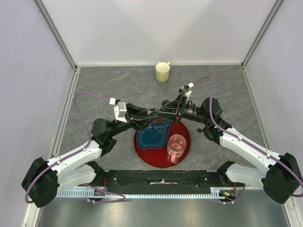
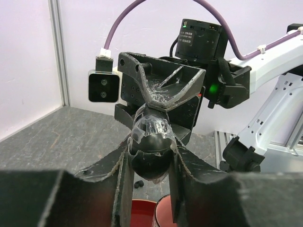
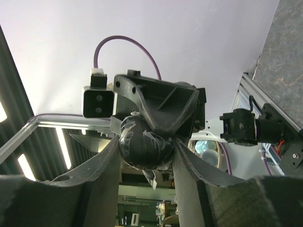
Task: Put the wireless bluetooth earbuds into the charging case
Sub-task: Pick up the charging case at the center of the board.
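Left gripper [image 2: 150, 149] and right gripper [image 3: 144, 152] both looked clamped on the charging case [image 2: 151, 135] above the red plate [image 1: 149, 160], probably to pry it open.

This is a robotics lab test cell. Plain white walls [image 1: 156, 28] set in aluminium posts [image 1: 56, 33] box in a grey table [image 1: 118, 85]. A left arm [image 1: 75, 158] and a right arm [image 1: 251, 146] are bolted by a black rail [image 1: 161, 178] at its near edge. In the right wrist view, strip lights [image 3: 64, 146] glow overhead.
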You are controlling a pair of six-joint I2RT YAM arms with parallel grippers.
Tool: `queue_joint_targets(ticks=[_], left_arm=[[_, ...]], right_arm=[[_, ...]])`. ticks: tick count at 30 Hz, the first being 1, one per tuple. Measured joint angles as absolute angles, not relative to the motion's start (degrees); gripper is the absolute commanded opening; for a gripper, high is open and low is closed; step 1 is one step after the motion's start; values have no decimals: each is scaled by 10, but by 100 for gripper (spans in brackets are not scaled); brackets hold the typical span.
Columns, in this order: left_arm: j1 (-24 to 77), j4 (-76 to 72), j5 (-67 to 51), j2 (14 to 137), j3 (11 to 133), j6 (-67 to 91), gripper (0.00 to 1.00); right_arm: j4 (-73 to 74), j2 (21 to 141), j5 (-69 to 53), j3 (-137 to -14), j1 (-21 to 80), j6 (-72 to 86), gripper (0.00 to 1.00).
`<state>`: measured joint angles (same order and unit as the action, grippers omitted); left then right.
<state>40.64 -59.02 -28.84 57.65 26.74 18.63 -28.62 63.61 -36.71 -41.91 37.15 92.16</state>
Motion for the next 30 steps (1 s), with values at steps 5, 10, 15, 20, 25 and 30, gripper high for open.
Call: queue_joint_targets(ticks=[5, 10, 15, 20, 25, 30], left_arm=[[409, -589, -291, 578, 270, 190, 2], [409, -589, -291, 581, 271, 190, 2], [409, -587, -290, 584, 271, 191, 2], [408, -588, -287, 582, 267, 196, 2], [408, -596, -283, 574, 253, 206, 2], [409, -625, -284, 576, 246, 219, 2]], right_arm=[[-286, 636, -363, -419, 370, 921, 25], [-283, 636, -361, -419, 369, 916, 58], [-247, 630, -360, -422, 369, 881, 77], [-140, 606, -338, -456, 361, 792, 81], [-65, 553, -295, -485, 356, 692, 87], [44, 533, -256, -545, 356, 562, 87]])
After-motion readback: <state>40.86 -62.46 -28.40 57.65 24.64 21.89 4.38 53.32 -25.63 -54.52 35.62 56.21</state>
